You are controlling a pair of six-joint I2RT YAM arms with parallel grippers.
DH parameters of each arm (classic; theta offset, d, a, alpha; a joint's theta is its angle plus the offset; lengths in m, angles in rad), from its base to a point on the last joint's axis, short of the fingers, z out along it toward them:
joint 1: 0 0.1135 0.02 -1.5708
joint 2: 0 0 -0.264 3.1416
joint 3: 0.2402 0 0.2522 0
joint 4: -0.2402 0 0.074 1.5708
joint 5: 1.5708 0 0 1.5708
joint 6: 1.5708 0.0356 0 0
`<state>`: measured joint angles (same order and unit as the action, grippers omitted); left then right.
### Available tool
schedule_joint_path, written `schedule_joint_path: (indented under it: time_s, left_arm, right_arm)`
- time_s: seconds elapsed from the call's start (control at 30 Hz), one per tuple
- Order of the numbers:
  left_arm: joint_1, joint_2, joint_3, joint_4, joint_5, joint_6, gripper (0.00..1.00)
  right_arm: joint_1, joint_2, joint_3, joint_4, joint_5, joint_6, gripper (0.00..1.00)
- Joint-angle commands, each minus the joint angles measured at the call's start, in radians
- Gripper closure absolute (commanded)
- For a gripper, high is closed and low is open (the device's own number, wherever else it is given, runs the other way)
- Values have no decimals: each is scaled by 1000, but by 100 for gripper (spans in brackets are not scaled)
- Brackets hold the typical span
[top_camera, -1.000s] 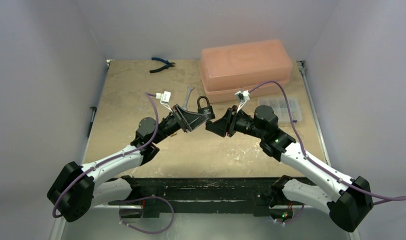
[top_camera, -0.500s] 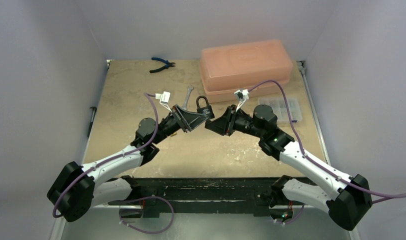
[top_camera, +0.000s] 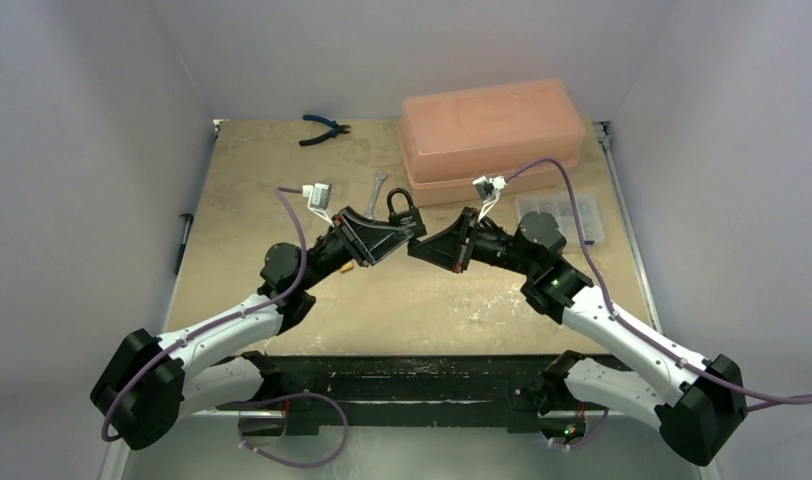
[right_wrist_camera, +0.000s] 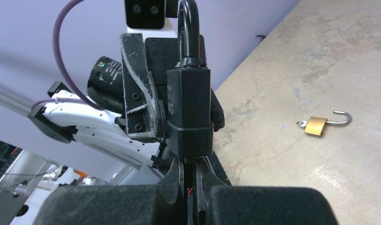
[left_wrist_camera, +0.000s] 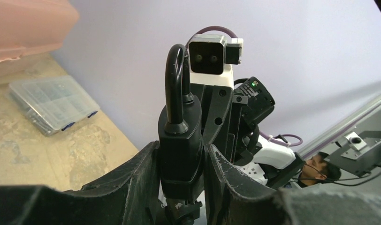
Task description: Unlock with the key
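Note:
My left gripper (top_camera: 406, 231) is shut on the body of a black padlock (top_camera: 401, 207) and holds it upright above the table's middle. In the left wrist view the padlock (left_wrist_camera: 180, 140) sits between my fingers (left_wrist_camera: 144, 173), its shackle (left_wrist_camera: 175, 79) looking closed. My right gripper (top_camera: 416, 248) meets the padlock from the right. In the right wrist view it (right_wrist_camera: 193, 171) is shut on a thin dark key (right_wrist_camera: 193, 177) whose tip goes up into the underside of the padlock (right_wrist_camera: 189, 112). The keyhole itself is hidden.
A small brass padlock (right_wrist_camera: 316, 125) lies open on the table. A pink lidded box (top_camera: 492, 130) stands at the back, with a clear organizer case (top_camera: 560, 218) behind my right arm. A wrench (top_camera: 375, 192) and blue-handled pliers (top_camera: 324, 128) lie at the back left.
Both grippers have risen slightly together, and the padlock has moved with them. The left wrist has swung left; the left grip is unchanged, but the right gripper has closed.

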<state>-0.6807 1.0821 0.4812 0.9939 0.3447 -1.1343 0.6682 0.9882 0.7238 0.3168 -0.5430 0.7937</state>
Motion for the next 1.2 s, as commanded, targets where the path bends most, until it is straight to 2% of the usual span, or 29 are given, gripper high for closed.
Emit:
schedule_joint_path:
  time_s: [0.0, 0.6, 1.17]
  left_arm:
    - [-2, -35, 6, 220, 82, -67, 100]
    - [-2, -60, 80, 234, 218, -104, 100]
    - [-2, -39, 106, 322, 273, -138, 100]
  right_arm:
    - [-1, -27, 6, 109, -46, 11, 100]
    - [1, -58, 65, 213, -119, 110, 100]
    - [0, -35, 47, 415, -196, 241, 100]
